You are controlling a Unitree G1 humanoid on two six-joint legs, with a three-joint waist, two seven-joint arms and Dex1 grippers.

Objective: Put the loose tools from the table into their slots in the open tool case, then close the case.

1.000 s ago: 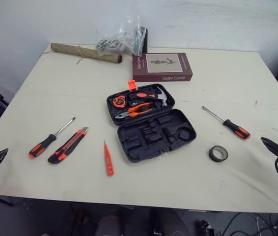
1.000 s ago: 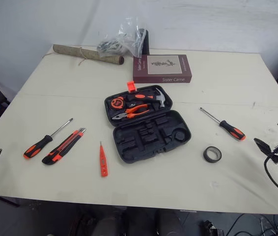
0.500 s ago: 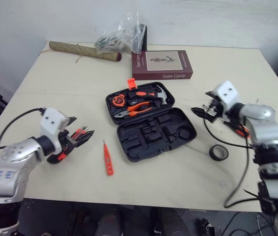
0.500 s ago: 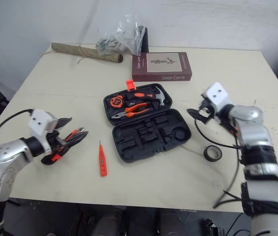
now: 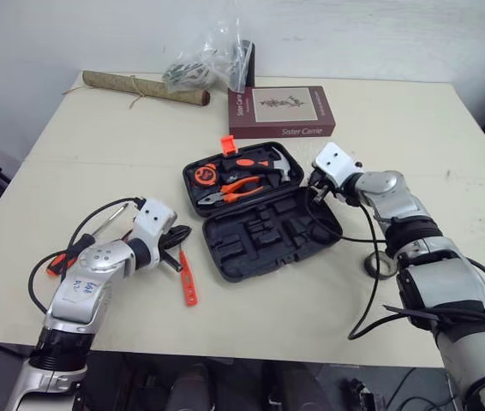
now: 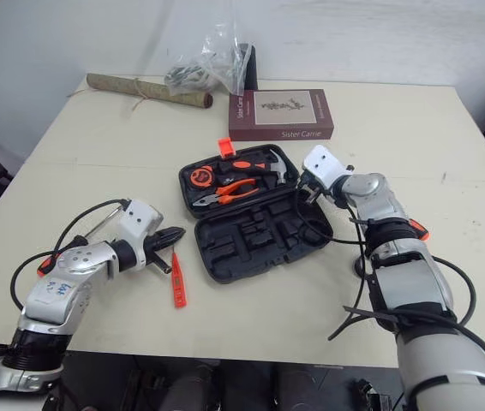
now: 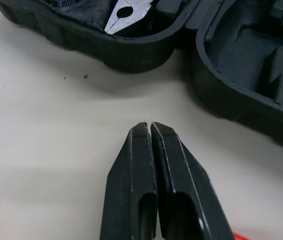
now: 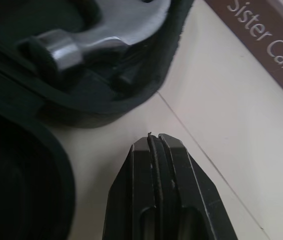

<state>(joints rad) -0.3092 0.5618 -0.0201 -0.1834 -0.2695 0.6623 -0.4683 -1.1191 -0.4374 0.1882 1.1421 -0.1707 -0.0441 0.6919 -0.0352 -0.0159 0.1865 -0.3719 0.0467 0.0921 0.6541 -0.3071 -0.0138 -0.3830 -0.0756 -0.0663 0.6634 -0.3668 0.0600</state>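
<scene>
Both arms have swung in toward the tool case (image 5: pixel 264 224) compared with half a second ago. The left claw (image 5: pixel 180 234) is now just beside the case's left wall instead of out over the tools. The right claw (image 5: pixel 314 183) has come in to the far-right rim, right by the hammer (image 5: pixel 282 168).

Both claws are clenched tight and empty, and the left wrist view shows the fingers (image 7: pixel 141 165) pressed together over bare table (image 5: pixel 397 128).

Nothing loose is stowed yet. The red tester pen (image 5: pixel 188 278) lies just beside the left claw, a screwdriver (image 5: pixel 61 259) pokes out behind that arm, and the tape roll (image 5: pixel 381 262) sits past the right forearm.

My guess is the pen is the first pick. To do it cleanly, I'd spread the left claw before dropping and line the fingers up across the pen's thin body rather than along it. It should come down near the middle so the pen doesn't pivot. It's flat and slim, so it'll probably skate on the table if it gets nudged sideways. I'd keep the right claw clear of the open slots so it isn't in the way.
</scene>
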